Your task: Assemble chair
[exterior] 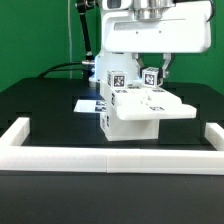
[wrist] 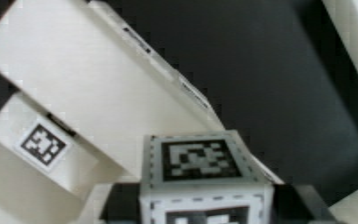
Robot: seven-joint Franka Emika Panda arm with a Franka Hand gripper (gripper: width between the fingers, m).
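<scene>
Green wall fills the back of the room, and a black counter [exterior: 40, 100] sits in front of it. We see a long white rail [exterior: 110, 156] along the near edge, with short ends turning away from us on both sides. It looks hard and plain, like plastic.

From the exterior view we see the whole chair [exterior: 135, 108] in the middle of the counter. It is made of white blocky pieces with flat sides, not shiny. Small black-and-white square tags sit on it. A flat white marker board [exterior: 88, 104] lies on the counter at the chair's left, partly hidden behind it. The white robot arm [exterior: 150, 35] hangs above the chair, and its fingers [exterior: 158, 68] come down at a small tagged block [exterior: 151, 77] on top, toward the right.

Only the wrist view shows that block [wrist: 201, 160] up close. Dark finger parts sit at both its sides, so we think the fingers are pinching it. White slabs lean across behind it.
</scene>
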